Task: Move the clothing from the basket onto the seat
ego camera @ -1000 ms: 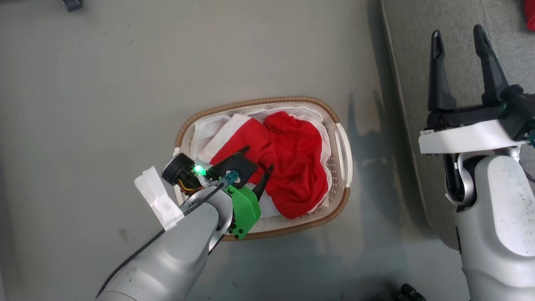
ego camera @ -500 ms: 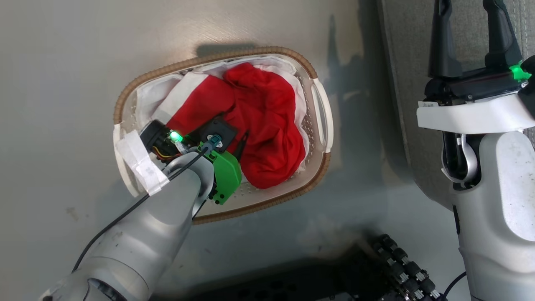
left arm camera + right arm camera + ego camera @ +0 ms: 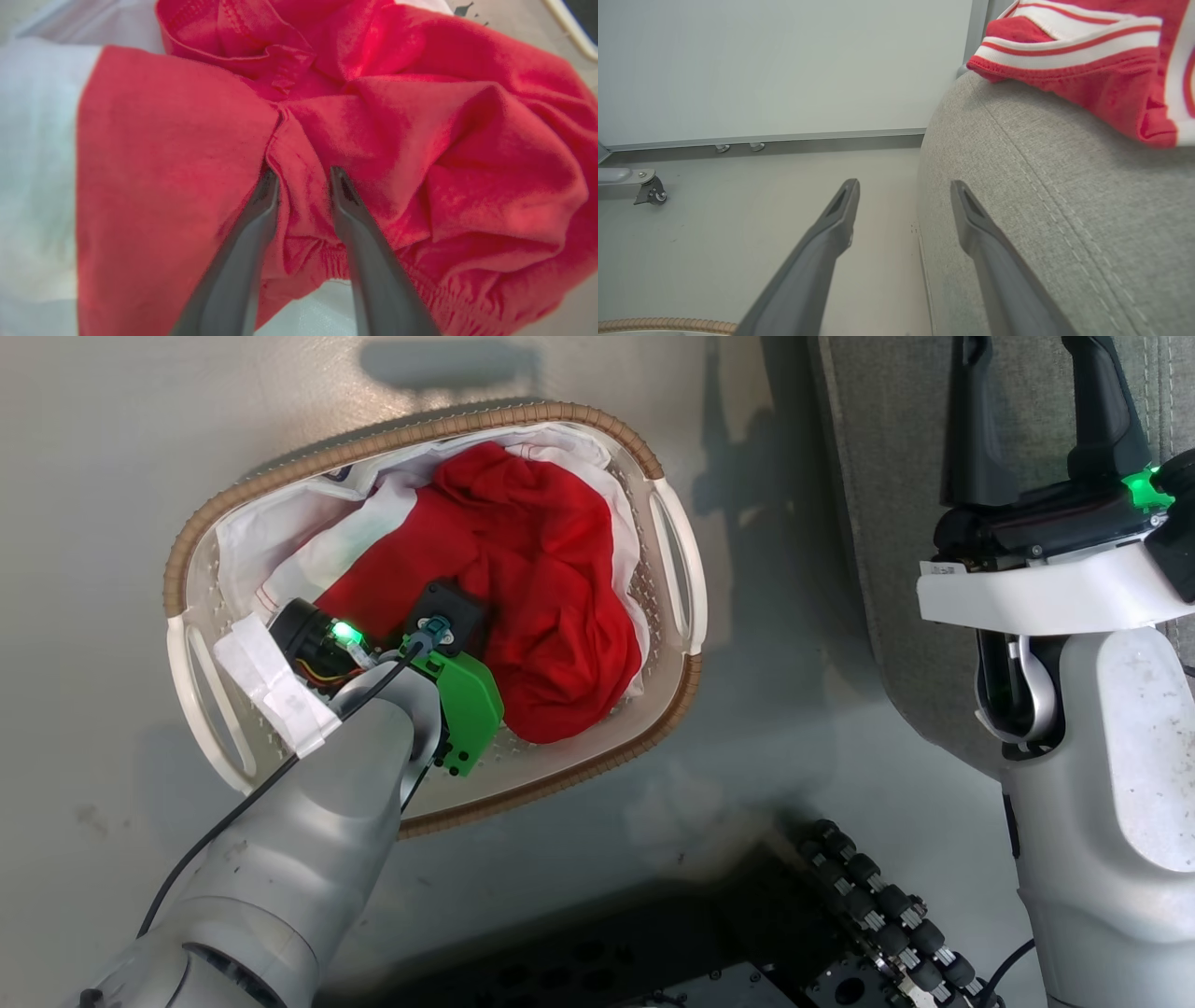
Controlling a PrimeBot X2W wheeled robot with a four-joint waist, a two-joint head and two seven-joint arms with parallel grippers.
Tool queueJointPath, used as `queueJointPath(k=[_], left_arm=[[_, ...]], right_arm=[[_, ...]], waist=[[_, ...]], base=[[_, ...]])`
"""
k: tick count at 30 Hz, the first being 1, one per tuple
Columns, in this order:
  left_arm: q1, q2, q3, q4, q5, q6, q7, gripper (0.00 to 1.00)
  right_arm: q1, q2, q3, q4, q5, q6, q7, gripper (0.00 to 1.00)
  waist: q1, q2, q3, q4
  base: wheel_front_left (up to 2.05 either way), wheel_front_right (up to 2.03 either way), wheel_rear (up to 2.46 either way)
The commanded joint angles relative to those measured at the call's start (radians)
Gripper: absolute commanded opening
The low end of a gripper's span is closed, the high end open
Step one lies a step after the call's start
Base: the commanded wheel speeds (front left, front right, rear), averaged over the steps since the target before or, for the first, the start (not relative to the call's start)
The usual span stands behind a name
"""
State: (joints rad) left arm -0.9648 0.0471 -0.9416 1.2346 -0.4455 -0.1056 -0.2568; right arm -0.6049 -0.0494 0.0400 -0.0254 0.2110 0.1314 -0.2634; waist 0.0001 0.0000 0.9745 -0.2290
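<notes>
Fingers point(image 3: 254, 224) — red clothing point(image 3: 420, 140) fold pinched between.

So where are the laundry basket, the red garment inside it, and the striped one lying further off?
Laundry basket point(image 3: 523, 418): head view, on its brown woven rim.
Red garment point(image 3: 532, 579): head view, on its crumpled middle.
Striped garment point(image 3: 1064, 51): right wrist view, on its striped hem.

Looks to me like a lab or test room set up as a bit of a home: bare grey floor point(image 3: 691, 242), plain white wall panel point(image 3: 784, 65) with a metal rail point(image 3: 784, 137), a wheeled frame foot point(image 3: 649, 189), plus a grey sofa point(image 3: 1041, 210) and laundry basket point(image 3: 420, 429).
</notes>
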Motion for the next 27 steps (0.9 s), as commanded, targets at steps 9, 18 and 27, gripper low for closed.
queueJointPath(k=[9, 18, 27], left_arm=[[0.033, 0.006, -0.003, -0.025, -0.030, -0.001, -0.009, 0.00], [0.108, 0.031, 0.068, -0.191, -0.034, 0.012, -0.007, 0.00], [0.266, 0.061, 0.160, -0.388, 0.009, 0.011, -0.007, 0.00]], right_arm=[[-0.003, -0.002, 0.009, 0.022, -0.009, -0.001, -0.002, 1.00], [0.045, -0.003, -0.002, 0.070, -0.061, -0.001, -0.002, 1.00], [0.125, -0.003, -0.014, 0.142, -0.096, -0.001, -0.002, 1.00]], waist=[[-0.0001, 0.0000, -0.046, 0.016], [-0.0001, 0.0000, -0.182, 0.073], [-0.0001, 0.0000, -0.388, 0.131]], base=[[0.00, 0.00, 0.00], [0.00, 0.00, 0.00], [0.00, 0.00, 0.00]])
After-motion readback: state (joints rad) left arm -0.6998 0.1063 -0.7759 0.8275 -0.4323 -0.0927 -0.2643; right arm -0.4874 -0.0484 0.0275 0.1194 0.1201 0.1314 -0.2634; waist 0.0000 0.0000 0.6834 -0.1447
